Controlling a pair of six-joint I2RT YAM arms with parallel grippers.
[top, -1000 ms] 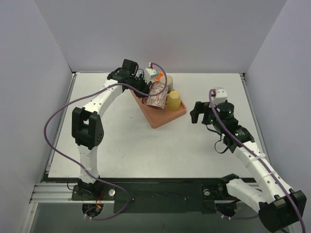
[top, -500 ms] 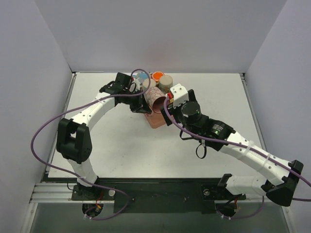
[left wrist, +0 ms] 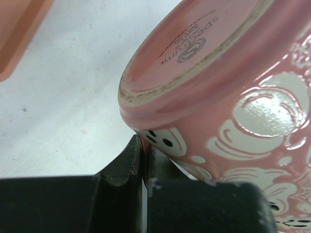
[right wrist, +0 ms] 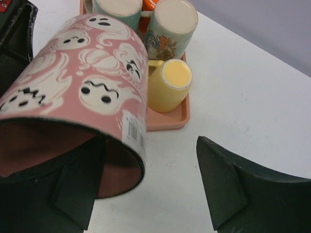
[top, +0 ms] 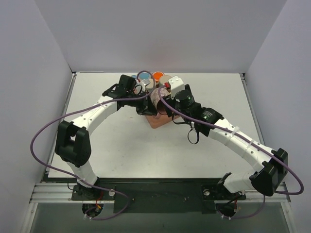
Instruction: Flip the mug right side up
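Observation:
The pink ghost-print mug (top: 156, 96) is held tipped on its side over the near left end of the orange tray (top: 159, 123). In the left wrist view its stamped base (left wrist: 194, 48) shows in the upper middle. My left gripper (left wrist: 144, 155) is shut on a thin pink part of the mug low on its side. In the right wrist view the mug's open mouth (right wrist: 73, 145) faces the camera. My right gripper (right wrist: 150, 160) is open: one finger sits inside the mouth, the other finger (right wrist: 218, 174) stands well clear to the right.
The tray (right wrist: 170, 122) holds an upside-down yellow mug (right wrist: 168, 85), a patterned mug (right wrist: 170, 24), a teal mug (right wrist: 116, 7) and an orange item (right wrist: 147, 12). Both arms crowd the tray at the back centre of the white table (top: 209, 145).
My right arm swung in from the right side of the table to the tray and put a finger into the mug's mouth. My left gripper kept the mug on its side.

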